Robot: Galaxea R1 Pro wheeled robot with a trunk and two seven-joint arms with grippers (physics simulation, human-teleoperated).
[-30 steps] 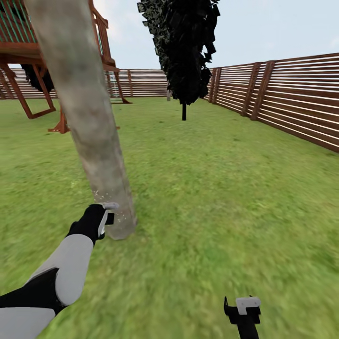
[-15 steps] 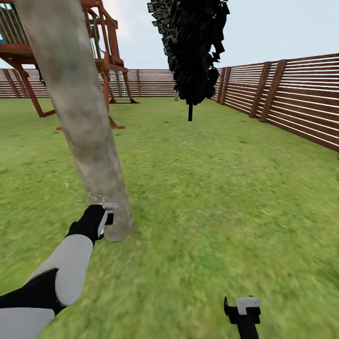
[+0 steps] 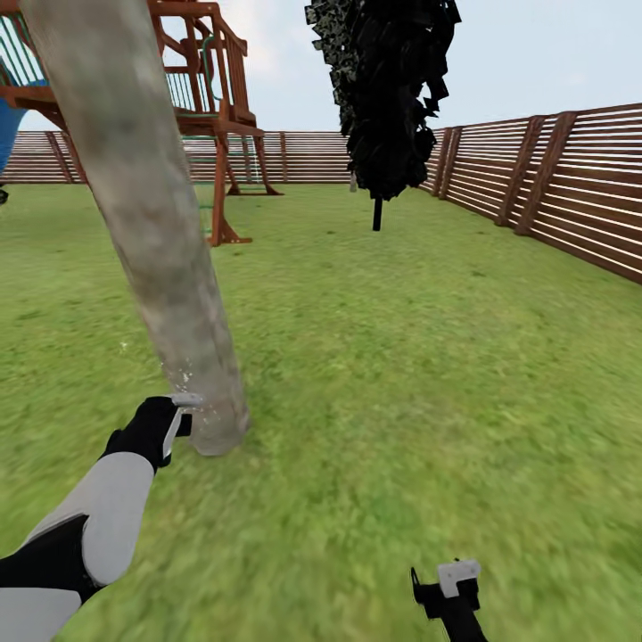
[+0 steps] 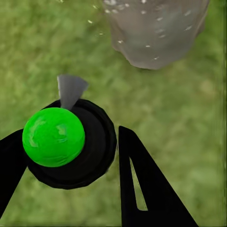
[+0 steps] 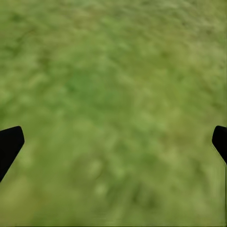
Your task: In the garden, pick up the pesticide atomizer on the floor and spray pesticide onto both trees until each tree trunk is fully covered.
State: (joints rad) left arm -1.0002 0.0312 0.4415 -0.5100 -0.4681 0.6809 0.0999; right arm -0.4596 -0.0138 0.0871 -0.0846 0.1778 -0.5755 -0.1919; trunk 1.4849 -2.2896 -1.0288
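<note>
At the base of the tree trunk [image 3: 169, 267], left end effector [image 4: 71, 151] clamped on the pesticide atomizer [image 4: 61, 142], green ball top, grey nozzle toward the trunk. White pesticide specks [image 3: 183, 374] dot the bark low down. Right end effector [image 5: 113, 142] spread apart over grass [image 3: 401, 357]. No readable writing or labels.

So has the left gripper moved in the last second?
Yes, slightly. Against the base of the tree trunk, the left gripper, holding the atomizer, has slid a little left in the head view; the camera shifted too.
</note>
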